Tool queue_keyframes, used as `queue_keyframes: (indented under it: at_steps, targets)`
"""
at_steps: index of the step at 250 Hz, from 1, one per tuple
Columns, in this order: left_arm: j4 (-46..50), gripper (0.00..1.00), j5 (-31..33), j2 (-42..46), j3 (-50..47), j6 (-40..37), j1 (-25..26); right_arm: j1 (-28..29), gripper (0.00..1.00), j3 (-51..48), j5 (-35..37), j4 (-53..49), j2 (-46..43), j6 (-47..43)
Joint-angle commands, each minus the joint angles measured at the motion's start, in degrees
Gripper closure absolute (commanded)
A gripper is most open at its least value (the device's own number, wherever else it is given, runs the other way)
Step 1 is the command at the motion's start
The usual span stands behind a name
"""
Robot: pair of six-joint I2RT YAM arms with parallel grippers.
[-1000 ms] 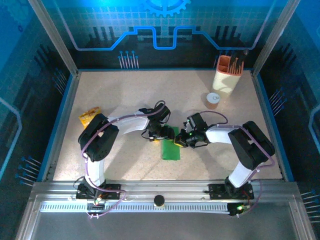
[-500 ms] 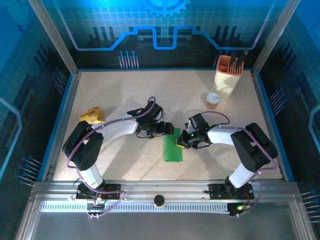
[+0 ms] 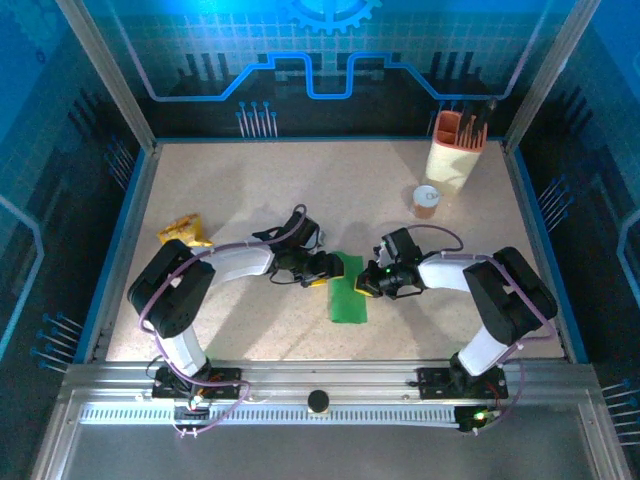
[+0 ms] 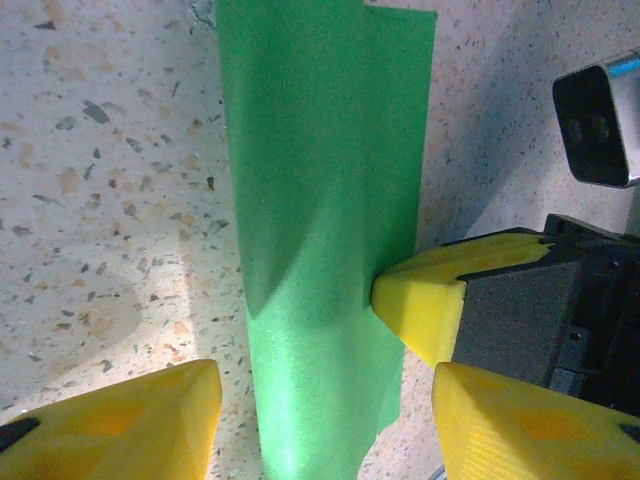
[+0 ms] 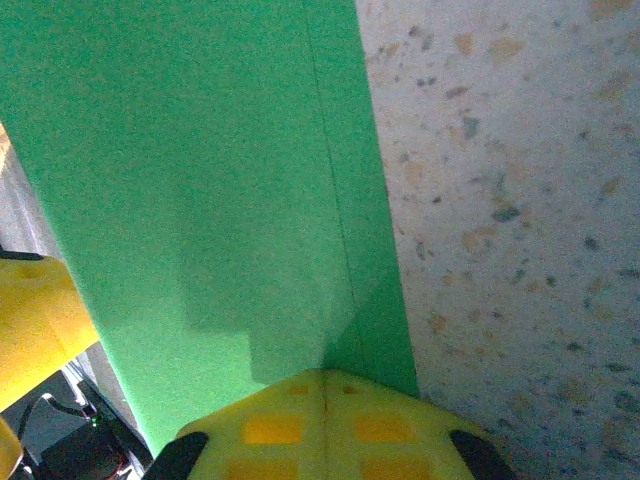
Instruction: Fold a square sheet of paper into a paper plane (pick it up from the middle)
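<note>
Speckled tabletop (image 3: 230, 200) from above: paper (image 3: 349, 292) central, long axis 12 to 6; left hand (image 3: 322, 275) at its 10, right hand (image 3: 364, 285) at 3, nearer. Left wrist: paper between spread fingers (image 4: 110, 420). Right wrist: fingers (image 5: 270, 430) pressed together at paper's edge.

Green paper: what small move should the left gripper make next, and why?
Probably lower the open left gripper onto the green paper to press it flat: the strip lies between its fingers, while the shut right gripper touches one edge.
</note>
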State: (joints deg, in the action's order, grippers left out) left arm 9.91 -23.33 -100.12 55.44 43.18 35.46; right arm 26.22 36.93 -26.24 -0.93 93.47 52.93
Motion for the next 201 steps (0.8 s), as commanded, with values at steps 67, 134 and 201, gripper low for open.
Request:
queue_keyframes:
  at_steps: [67,134,201]
  targets:
    - [-2.7,0.45,-2.8,-2.9,0.4,1.4,1.4,-0.6,1.0,-2.6,1.1,0.0,-0.2,2.1]
    - [-0.2,0.51,0.9,-4.3,0.6,1.5,2.1,-0.6,1.0,-3.4,1.0,2.8,-1.0,3.4]
    - [6.6,0.6,7.6,-5.2,3.3,0.0,3.3,-0.8,0.93,-4.4,-2.0,13.2,-2.8,4.5]
